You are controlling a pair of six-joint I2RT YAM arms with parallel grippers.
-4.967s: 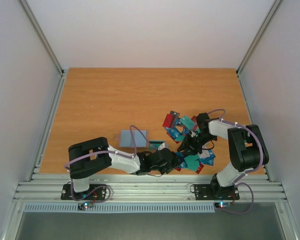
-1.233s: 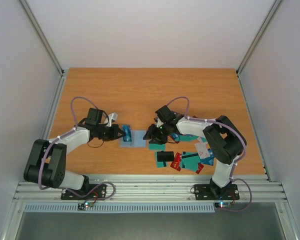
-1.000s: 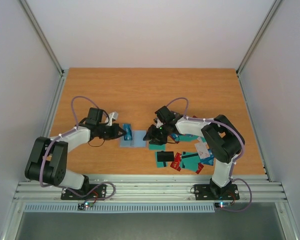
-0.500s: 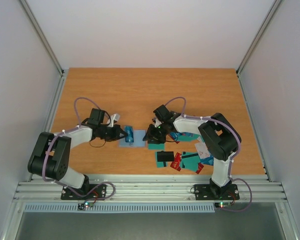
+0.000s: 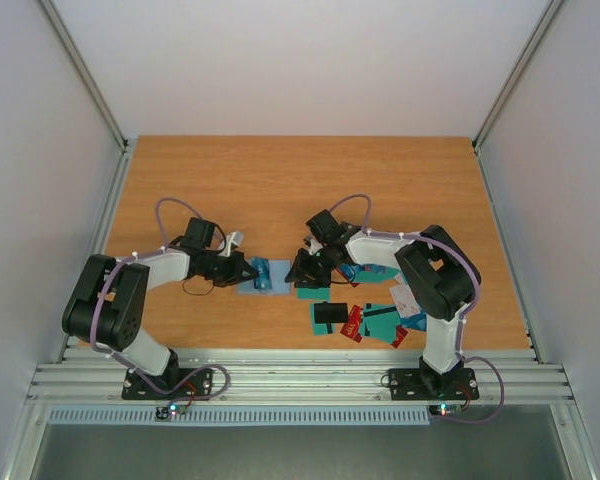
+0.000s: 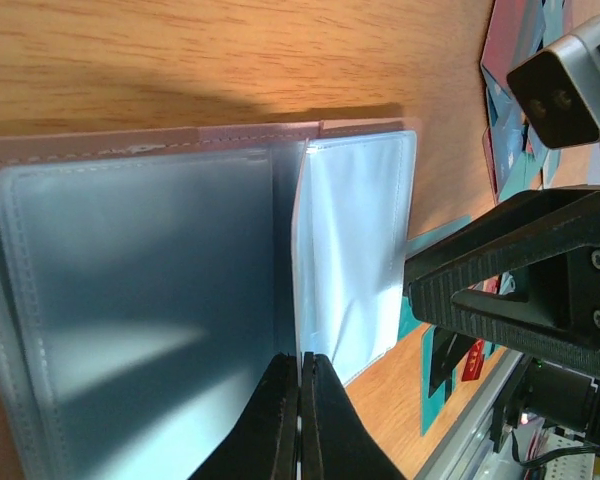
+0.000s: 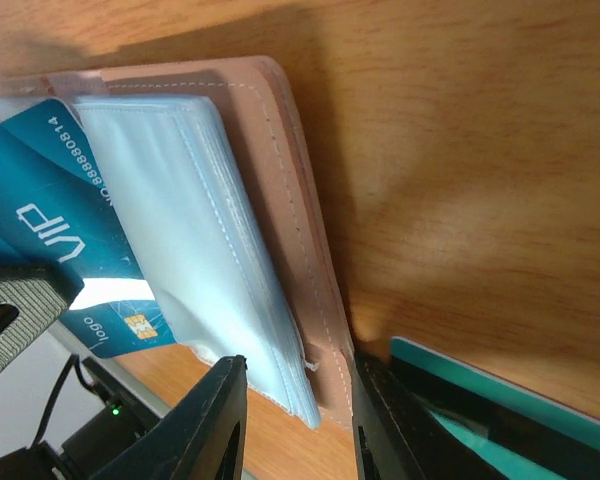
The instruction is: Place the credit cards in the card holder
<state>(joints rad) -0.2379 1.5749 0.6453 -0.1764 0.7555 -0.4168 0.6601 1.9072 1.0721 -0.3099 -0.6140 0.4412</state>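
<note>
Top view: card holder [image 5: 277,283] lies open and flat on the table [image 5: 280,180], left of centre, between the two hands. Left hand [image 5: 248,270] comes in from the holder's left side, clenched on a blue card [image 5: 263,272] that sits over the holder's left half. Right hand [image 5: 302,268] is at the holder's right edge. The rest of the credit cards [image 5: 370,318] lie loose on the table, right of and nearer than the holder, mostly teal, some red and white. One teal card [image 5: 312,293] is just beside the holder's near-right corner.

Left wrist: fingers pressed together, only a thin edge-on sliver between the tips. That sliver lines up with the seam between two clear sleeve leaves. The left leaf lies flat, greyish-blue. The right leaf is brighter and lifted. A tan cover edge shows along the top. The right hand's black jaw sits at the holder's right edge, with loose cards behind it.

Right wrist: jaws spread, not clamped. The holder's near corner, tan cover plus the stack of clear leaves, sits between the two fingers; can't tell if either finger touches it. The blue card stands behind the leaf stack, face to the camera, "VIP" and a chip readable. The teal card's edge shows at lower right, just beside the holder.
</note>
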